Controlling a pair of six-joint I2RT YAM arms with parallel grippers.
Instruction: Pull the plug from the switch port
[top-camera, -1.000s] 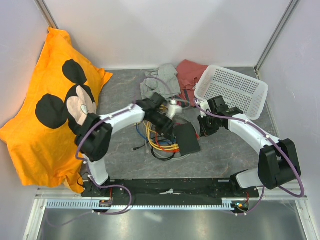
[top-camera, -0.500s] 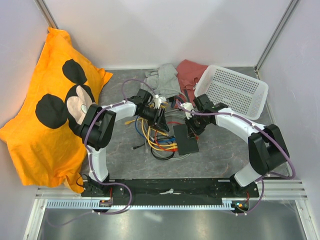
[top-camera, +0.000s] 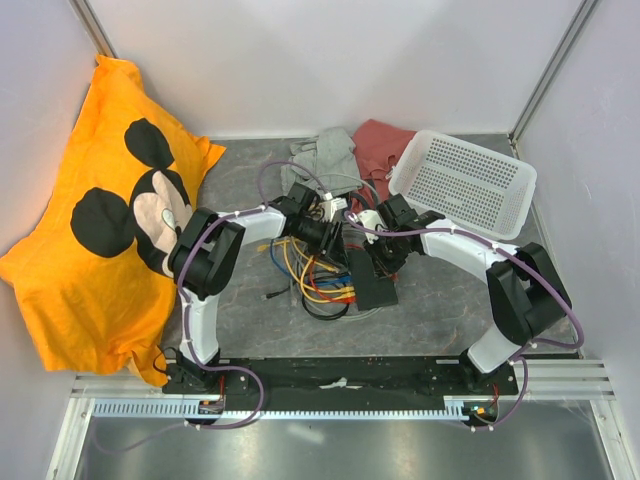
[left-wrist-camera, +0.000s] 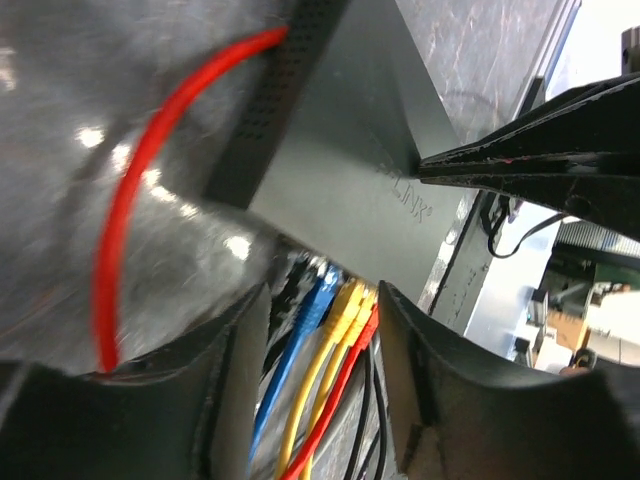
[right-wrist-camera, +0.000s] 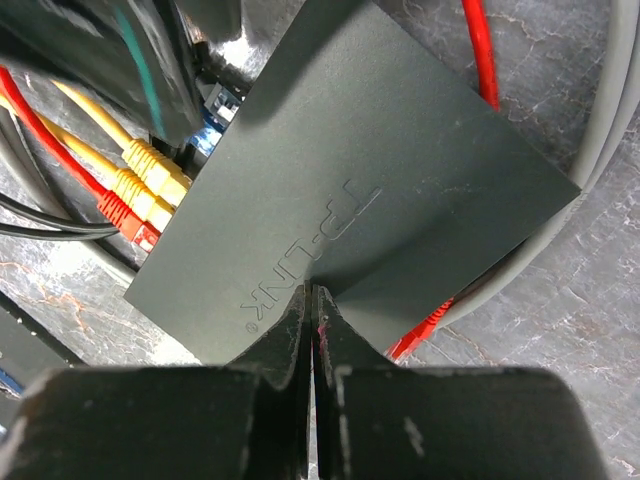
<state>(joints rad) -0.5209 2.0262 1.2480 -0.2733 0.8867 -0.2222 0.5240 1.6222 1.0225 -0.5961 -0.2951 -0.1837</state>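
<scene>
Grey tabletop (top-camera: 245, 185), black "TP-LINK" switch (right-wrist-camera: 350, 190)

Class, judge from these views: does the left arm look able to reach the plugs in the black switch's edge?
Probably yes. The left arm holds open jaws astride the plugs at the switch edge, with nothing between; the right arm rests shut jaws on its top, clear.

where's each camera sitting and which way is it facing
Top external: above and behind the bases, looking down on the table; both arms meet over the black switch box.
Left wrist: on the left arm, looking past its open left claw at plugs in the box's edge.
Right wrist: on the right arm, looking down its shut right claw, tips on the box top.
Shared: both wrist views show box and plugs.
</scene>
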